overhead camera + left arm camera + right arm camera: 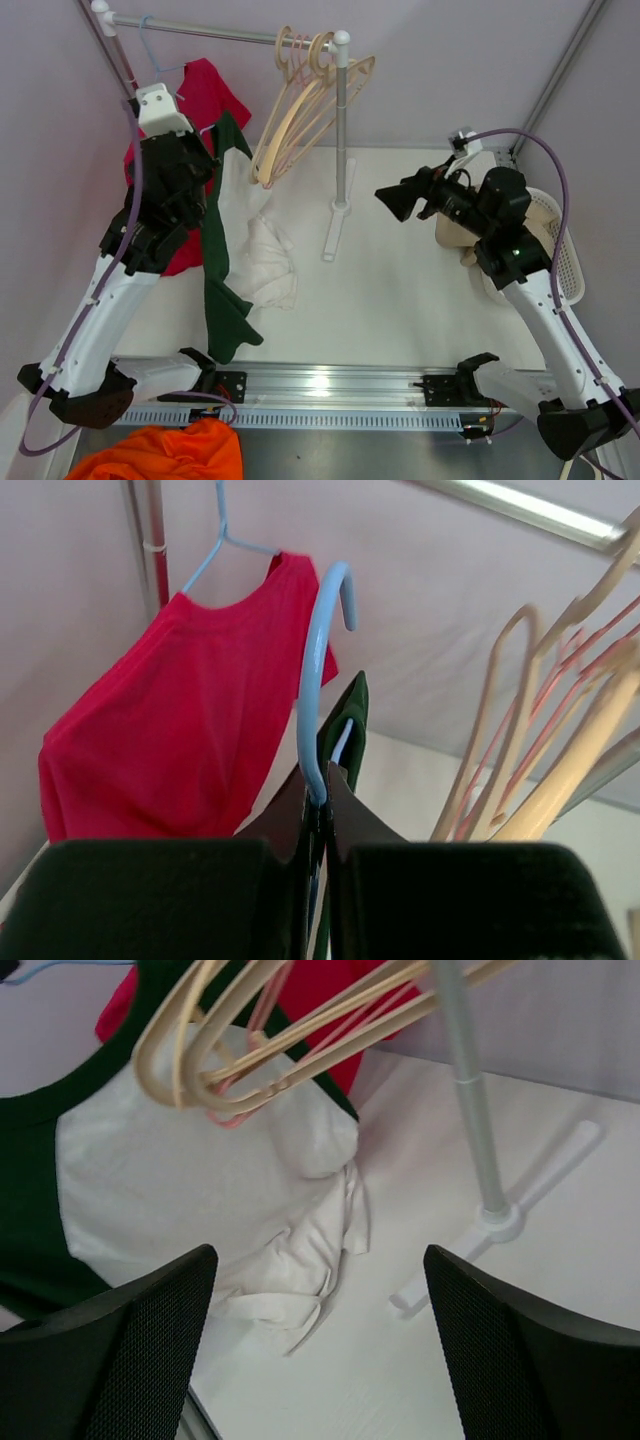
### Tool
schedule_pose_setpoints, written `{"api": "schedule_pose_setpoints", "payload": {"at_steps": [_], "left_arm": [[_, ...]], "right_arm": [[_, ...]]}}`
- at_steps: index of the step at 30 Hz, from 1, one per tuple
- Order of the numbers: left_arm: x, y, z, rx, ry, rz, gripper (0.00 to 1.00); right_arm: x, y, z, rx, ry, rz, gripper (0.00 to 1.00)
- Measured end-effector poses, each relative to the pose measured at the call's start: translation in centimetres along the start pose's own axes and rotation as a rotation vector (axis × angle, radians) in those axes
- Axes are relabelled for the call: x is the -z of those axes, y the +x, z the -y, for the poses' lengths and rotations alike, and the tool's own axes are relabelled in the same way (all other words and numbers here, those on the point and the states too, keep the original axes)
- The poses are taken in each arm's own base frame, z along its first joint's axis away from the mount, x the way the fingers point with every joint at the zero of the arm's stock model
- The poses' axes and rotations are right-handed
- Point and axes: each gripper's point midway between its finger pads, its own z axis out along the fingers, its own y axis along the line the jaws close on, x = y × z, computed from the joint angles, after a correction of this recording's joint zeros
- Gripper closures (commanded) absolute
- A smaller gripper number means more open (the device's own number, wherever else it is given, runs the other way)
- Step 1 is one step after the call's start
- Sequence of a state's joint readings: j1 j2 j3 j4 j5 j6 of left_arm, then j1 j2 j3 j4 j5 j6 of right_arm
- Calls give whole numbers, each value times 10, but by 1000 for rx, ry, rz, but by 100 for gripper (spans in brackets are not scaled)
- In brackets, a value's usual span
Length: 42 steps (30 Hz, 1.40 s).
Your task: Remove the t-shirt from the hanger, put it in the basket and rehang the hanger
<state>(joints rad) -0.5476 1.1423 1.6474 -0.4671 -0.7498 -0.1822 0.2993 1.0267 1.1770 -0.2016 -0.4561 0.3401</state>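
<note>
Left gripper [325, 780] clamps the hook of one blue hanger [312, 660], its green-and-white t-shirt [222, 260] trailing onto the table [400, 290]. Right gripper [398, 200] gapes empty. One red shirt [170, 720] hangs on a second blue hanger [215, 535].

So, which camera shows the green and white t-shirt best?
Right wrist: the t-shirt fills much of it. Top external hides part behind the left arm; left wrist shows only a green edge.

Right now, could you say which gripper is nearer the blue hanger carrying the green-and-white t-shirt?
Left. The left gripper is shut on the blue hanger; the right gripper, open, sits beyond the rack post.
</note>
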Motion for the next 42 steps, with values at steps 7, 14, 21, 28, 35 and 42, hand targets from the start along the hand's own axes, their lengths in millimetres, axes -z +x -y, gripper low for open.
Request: {"api": "schedule_pose_setpoints", "payload": {"at_steps": [7, 14, 21, 28, 35, 42], "left_arm": [[0, 29, -3, -68, -94, -44, 99], [5, 35, -9, -101, -230, -30, 99], [1, 52, -8, -177, -341, -36, 99], [0, 51, -7, -176, -347, -33, 99], [-1, 43, -3, -159, -337, -27, 99], [-3, 49, 6, -143, -287, -58, 99]], "right_arm": [[-25, 42, -77, 73, -226, -96, 10], [-52, 92, -130, 105, -371, -188, 10], [-64, 131, -165, 117, -472, -257, 9], [-42, 159, -226, 201, -653, -235, 9], [-34, 206, -229, 216, -683, -291, 9], [-47, 212, -238, 241, -678, -245, 39]]}}
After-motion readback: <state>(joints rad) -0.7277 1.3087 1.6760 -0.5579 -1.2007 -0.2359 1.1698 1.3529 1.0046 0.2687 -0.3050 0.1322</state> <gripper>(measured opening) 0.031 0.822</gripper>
